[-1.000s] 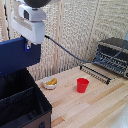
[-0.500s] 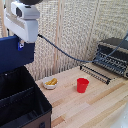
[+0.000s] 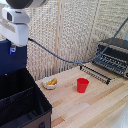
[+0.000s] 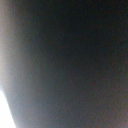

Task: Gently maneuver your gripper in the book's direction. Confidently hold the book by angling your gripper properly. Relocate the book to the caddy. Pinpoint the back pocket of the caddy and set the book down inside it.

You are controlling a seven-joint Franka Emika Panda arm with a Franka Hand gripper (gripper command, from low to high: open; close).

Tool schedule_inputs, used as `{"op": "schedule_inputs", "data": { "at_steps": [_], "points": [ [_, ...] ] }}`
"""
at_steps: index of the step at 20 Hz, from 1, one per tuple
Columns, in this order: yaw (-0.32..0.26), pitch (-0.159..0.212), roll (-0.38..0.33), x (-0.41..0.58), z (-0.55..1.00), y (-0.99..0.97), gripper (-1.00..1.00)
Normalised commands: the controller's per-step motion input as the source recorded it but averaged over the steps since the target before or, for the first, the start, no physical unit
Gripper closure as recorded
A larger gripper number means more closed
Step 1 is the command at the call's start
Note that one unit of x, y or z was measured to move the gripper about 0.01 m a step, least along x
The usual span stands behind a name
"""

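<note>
the gripper (image 3: pixel 12 48) grips the book (image 3: pixel 11 59) upright above the caddy (image 3: pixel 25 102), seemingly for its back pocket.

Your arm (image 3: pixel 22 4) was bulky, grey-white on top; boxy white wrist (image 3: pixel 15 27) below, dark cable (image 3: pixel 55 52) trailing off, small blue tip (image 3: pixel 12 49) underneath.

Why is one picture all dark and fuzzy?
In the wrist view a dark surface fills the frame, out of focus, with only a bright glare in one corner. The exterior view is evenly lit, slightly soft; the book hangs under the gripper above the caddy.
</note>
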Motion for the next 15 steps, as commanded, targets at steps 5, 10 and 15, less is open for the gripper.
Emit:
{"op": "schedule_inputs", "data": {
  "at_steps": [5, 10, 15],
  "points": [
    [0.013, 0.068, 0.0, 0.366, 0.03, 0.13, -1.0],
    [0.056, 0.09, 0.009, 0.172, 0.33, -0.03, -1.0],
    [0.012, 0.104, 0.037, 0.177, 0.43, -0.06, -1.0]
  ]
}}
